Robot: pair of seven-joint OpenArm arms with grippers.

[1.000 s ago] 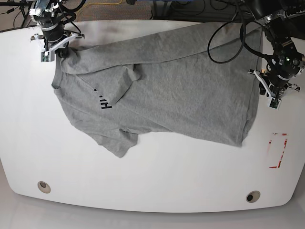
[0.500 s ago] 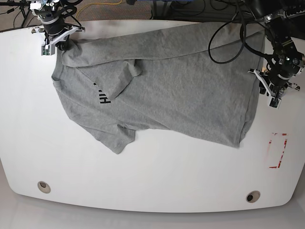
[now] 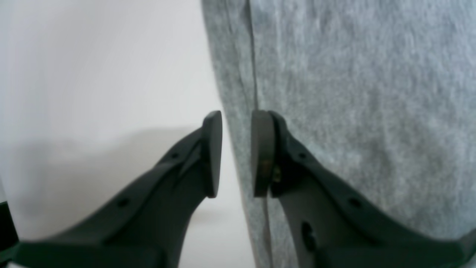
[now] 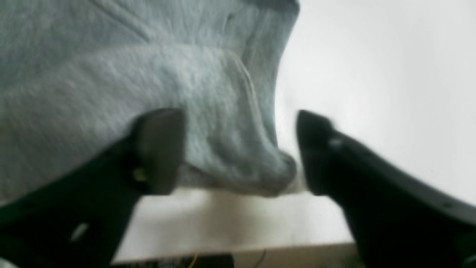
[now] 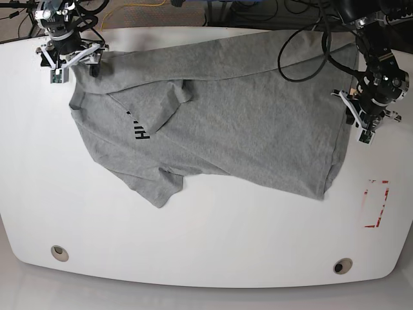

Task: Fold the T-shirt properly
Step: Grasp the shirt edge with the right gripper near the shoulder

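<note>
showing letters on t-shirt — base view only

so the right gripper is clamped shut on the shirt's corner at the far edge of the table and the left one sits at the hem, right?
Not quite. The right gripper is open: in the right wrist view its jaws stand wide apart either side of the bunched corner of the T-shirt. The rest holds: it is at the far edge of the table, and the left gripper sits at the hem.

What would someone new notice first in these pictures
A large grey T-shirt sprawls rumpled across the white table, black letters showing near its left side. The right tool stands open over a bunched corner at the far left; the left tool straddles the hem at the right.
</note>
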